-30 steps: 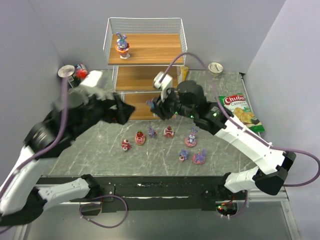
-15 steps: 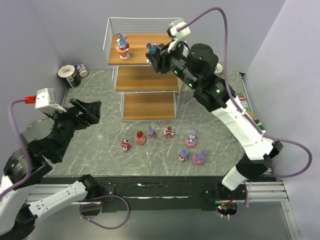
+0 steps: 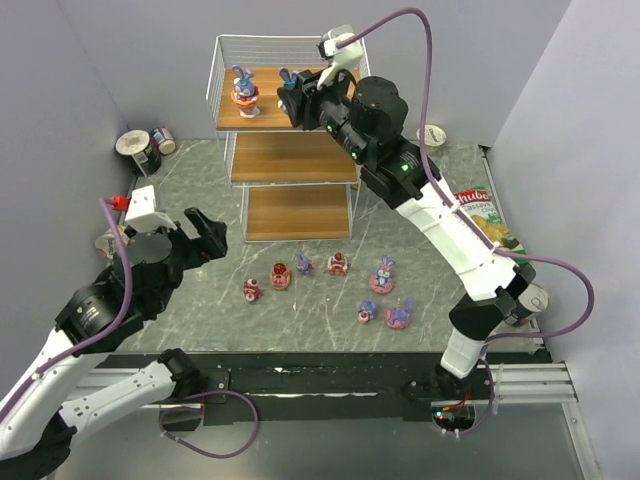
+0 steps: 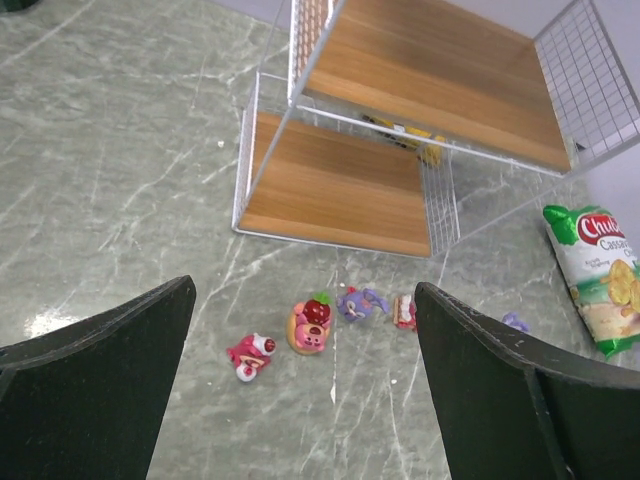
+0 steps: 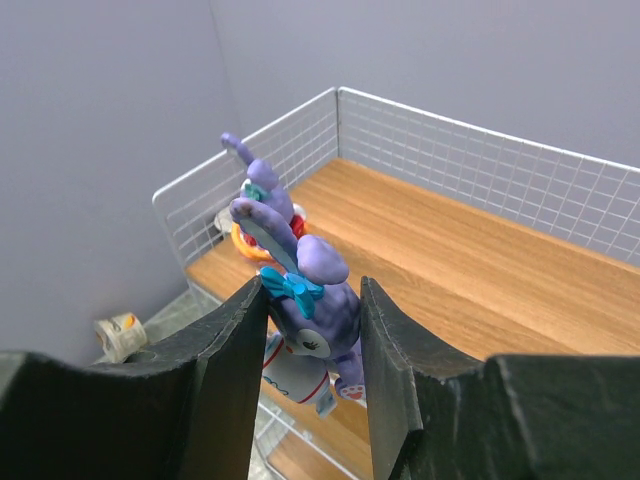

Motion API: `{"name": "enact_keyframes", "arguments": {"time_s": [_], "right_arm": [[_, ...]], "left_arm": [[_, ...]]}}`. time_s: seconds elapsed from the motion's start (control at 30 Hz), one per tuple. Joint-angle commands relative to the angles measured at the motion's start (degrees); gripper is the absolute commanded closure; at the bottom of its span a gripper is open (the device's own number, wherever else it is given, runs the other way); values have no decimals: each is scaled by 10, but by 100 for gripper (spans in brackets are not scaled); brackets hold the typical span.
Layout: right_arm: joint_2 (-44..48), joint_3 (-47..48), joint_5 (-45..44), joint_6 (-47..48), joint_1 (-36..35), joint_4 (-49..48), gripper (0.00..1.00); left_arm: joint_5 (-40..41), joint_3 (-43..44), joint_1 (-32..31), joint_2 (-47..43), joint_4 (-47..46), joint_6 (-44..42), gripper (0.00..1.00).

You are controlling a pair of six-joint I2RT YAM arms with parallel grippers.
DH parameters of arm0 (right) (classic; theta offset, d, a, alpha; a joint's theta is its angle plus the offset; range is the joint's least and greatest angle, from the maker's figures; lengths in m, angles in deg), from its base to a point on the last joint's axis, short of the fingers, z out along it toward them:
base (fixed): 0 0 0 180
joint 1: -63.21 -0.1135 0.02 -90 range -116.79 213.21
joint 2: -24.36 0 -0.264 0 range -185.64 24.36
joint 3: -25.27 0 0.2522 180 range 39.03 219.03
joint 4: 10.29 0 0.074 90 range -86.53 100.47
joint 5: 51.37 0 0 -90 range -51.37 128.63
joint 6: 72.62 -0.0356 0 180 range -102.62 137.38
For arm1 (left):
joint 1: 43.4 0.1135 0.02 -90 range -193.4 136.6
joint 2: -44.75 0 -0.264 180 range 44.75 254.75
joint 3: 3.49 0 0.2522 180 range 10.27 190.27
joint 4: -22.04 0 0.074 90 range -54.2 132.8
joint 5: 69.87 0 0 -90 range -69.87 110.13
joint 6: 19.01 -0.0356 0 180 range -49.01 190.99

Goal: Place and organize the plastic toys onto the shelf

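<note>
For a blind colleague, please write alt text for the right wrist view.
The right claw grips a purple long-eared bunny toy just above the top wooden board of the wire-walled shelf. A second bunny toy stands on that board, near its left wall.

Wire walls close the back and both sides of the shelf's (image 3: 290, 48) top tier, which is open from above. One bunny (image 3: 243, 90) stands at its left end, and a second bunny (image 5: 305, 290), clamped in the right gripper (image 3: 292, 100), hangs just beside it. The board to the right is bare. Loose toys (image 3: 338, 264) dot the desk (image 3: 310, 330) in front of the shelf. A chip bag (image 3: 478, 215) lies to the right, and cans (image 3: 140, 150) stand at the far left.
</note>
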Motion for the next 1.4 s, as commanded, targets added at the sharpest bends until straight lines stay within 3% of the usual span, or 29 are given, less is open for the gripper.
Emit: {"name": "enact_keyframes", "arguments": {"time_s": [0.0,0.43,0.9,1.17,1.37], "right_arm": [[-10,30,-24,-25,6,-58,100],[-50,22,-79,-60,6,-110,100],[-59,-1,-107,-109,10,-97,97],[-60,-20,-112,-125,10,-90,89],[-59,-24,-121,-131,11,-92,73]], "left_arm": [[-28,-8,-1,17,-22,15,4],[-47,-25,0,29,-29,18,3],[-45,-31,0,35,-27,19,4],[-37,-22,1,45,-9,30,4],[-38,-25,1,43,-10,31,4]]}}
